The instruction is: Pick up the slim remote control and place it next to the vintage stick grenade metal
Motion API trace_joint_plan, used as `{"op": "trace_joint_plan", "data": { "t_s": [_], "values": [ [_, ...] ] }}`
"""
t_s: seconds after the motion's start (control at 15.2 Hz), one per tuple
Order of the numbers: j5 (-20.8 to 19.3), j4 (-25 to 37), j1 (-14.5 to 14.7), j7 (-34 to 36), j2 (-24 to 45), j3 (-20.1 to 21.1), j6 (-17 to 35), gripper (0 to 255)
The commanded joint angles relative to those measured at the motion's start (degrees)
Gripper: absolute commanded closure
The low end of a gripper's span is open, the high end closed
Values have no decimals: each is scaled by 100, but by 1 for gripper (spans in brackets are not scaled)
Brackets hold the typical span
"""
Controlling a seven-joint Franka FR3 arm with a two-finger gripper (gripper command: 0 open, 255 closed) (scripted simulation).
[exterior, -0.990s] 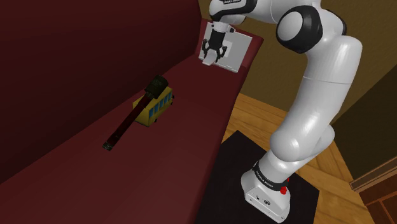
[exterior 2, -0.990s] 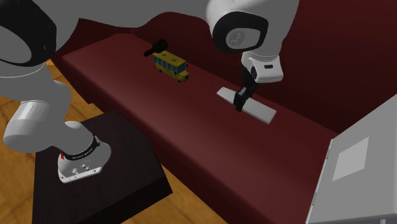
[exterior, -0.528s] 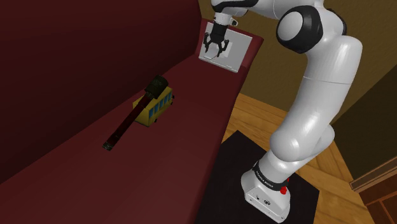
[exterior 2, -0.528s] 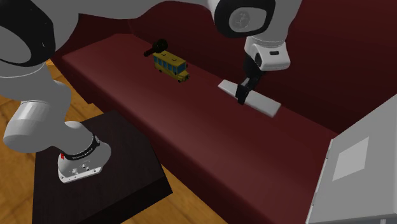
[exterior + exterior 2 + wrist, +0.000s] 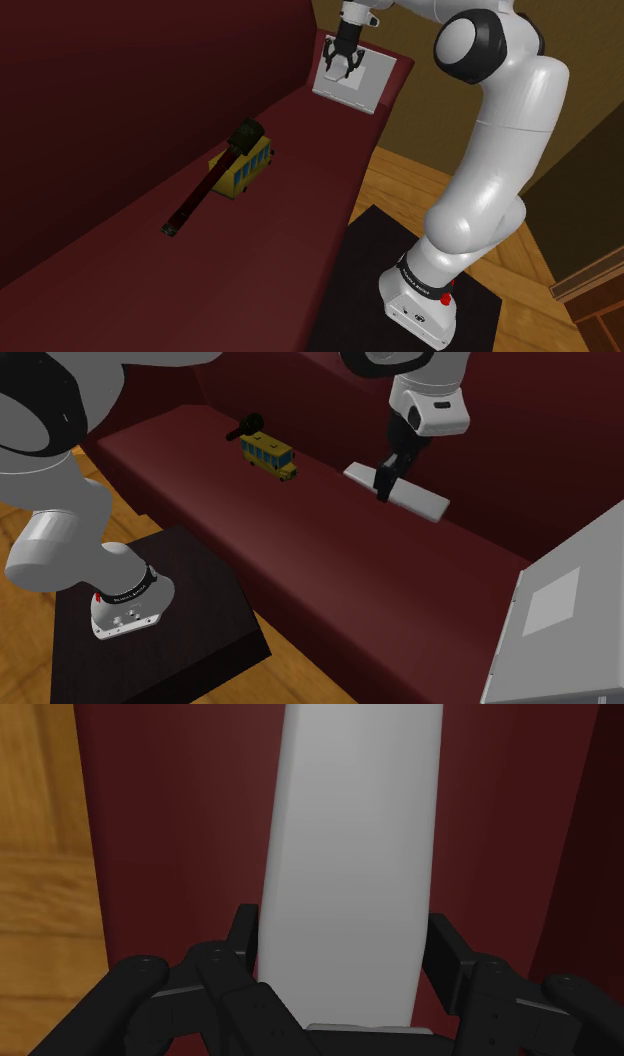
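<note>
One slim, flat light-grey remote control (image 5: 350,824) sat in my black two-finger gripper (image 5: 343,932), jaws approx. remote-width apart and clasping both long edges. I saw it w/ the gripper at the dark red sofa seat's (image 5: 250,260) far end, well apart from the dark stick grenade (image 5: 200,195), whose head lay against a yellow toy bus (image 5: 243,168).

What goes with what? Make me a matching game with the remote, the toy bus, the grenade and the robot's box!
Things:
1. remote
2. toy bus
3. stick grenade
4. stand

Clues:
A. yellow
B. sits on the wooden floor
C. clasped between the fingers of the gripper
D. dark, with a long handle

Pairs: 1-C, 2-A, 3-D, 4-B
</note>
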Motion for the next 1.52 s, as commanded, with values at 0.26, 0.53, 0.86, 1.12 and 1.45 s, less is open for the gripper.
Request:
{"op": "trace_joint_plan", "data": {
  "t_s": [0.26, 0.53, 0.86, 1.12, 1.45],
  "values": [
    [12, 732, -20, -6, 177, -3, -556, 255],
    [21, 1192, -32, -7, 298, -3, -895, 255],
    [-84, -571, 285, 402, -940, 124, -367, 255],
    [-126, -1594, 493, 765, -1736, 282, -139, 255],
    [-112, -2602, 725, 1245, -2599, 533, 6, 255]
  ]
}}
